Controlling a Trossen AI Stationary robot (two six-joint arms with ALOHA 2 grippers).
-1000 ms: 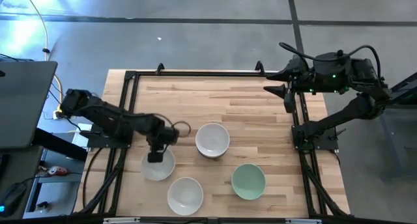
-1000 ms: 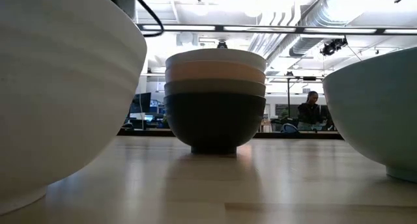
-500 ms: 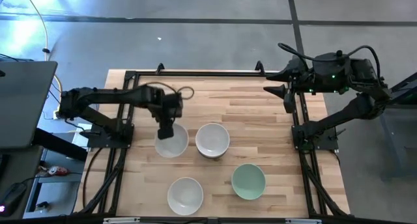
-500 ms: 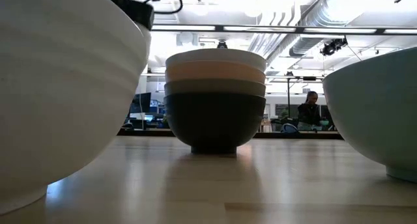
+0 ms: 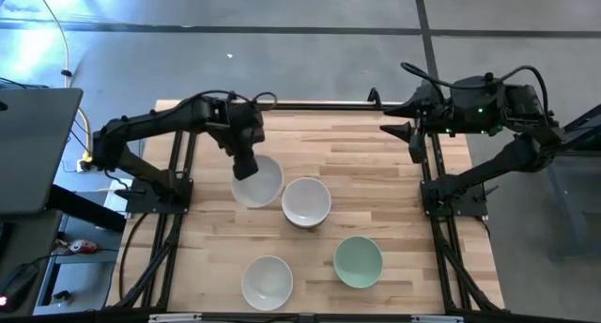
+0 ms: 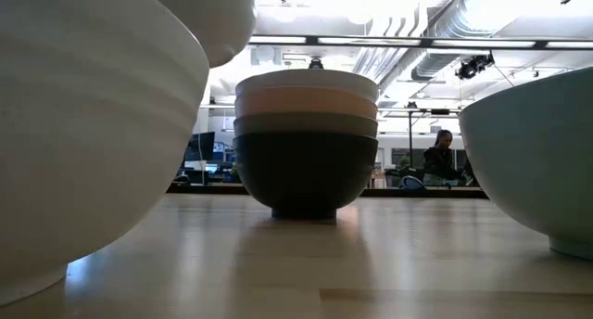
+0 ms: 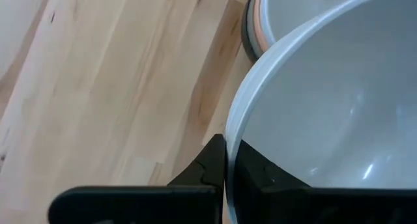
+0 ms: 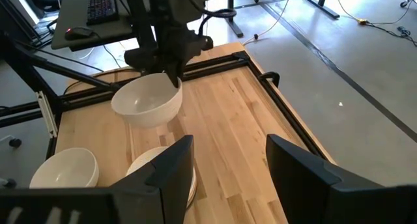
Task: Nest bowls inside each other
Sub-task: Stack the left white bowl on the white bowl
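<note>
A white bowl (image 5: 257, 181) is clamped by its rim in the left tool (image 5: 246, 163) and held above the worktop (image 5: 376, 182), beside the stacked bowls (image 5: 306, 202) at the middle. The right tool (image 5: 406, 128) is kept apart at the worktop's far right corner.

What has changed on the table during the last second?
The left gripper, shut on the rim of a white bowl, has lifted it off the table's near left and carried it up beside the stack; it now hangs in the air. The stack, the other white bowl, the mint bowl and the right gripper stayed put.
</note>
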